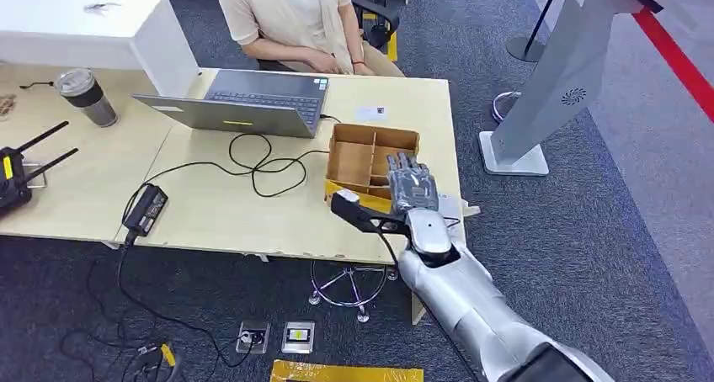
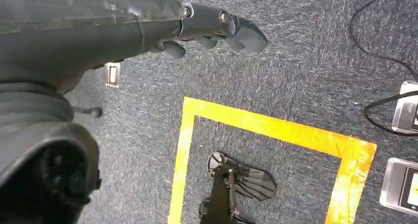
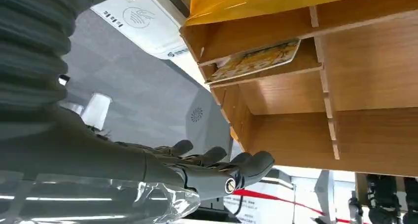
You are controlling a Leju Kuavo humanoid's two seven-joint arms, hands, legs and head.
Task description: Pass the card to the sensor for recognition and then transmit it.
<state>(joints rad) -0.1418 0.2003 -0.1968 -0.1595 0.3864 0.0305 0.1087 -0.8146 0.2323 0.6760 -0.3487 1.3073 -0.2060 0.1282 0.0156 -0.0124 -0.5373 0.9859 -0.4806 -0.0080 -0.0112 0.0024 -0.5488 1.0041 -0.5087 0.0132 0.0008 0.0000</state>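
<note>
Left hand [image 2: 217,29] hangs over the carpet, fingers loosely curled, holding nothing; well away from the job. Right hand [image 1: 412,188] is the near one: flat, fingers straight and apart, empty, hovering over the near edge of the wooden divided box [image 1: 354,138]. The card [image 3: 256,60] leans on edge in a narrow slot near the box's near side, beside the hand, long axis roughly across the fingers, I think. The other compartments look empty. Sensor stand [image 1: 551,87] is off to the hand's right.
</note>
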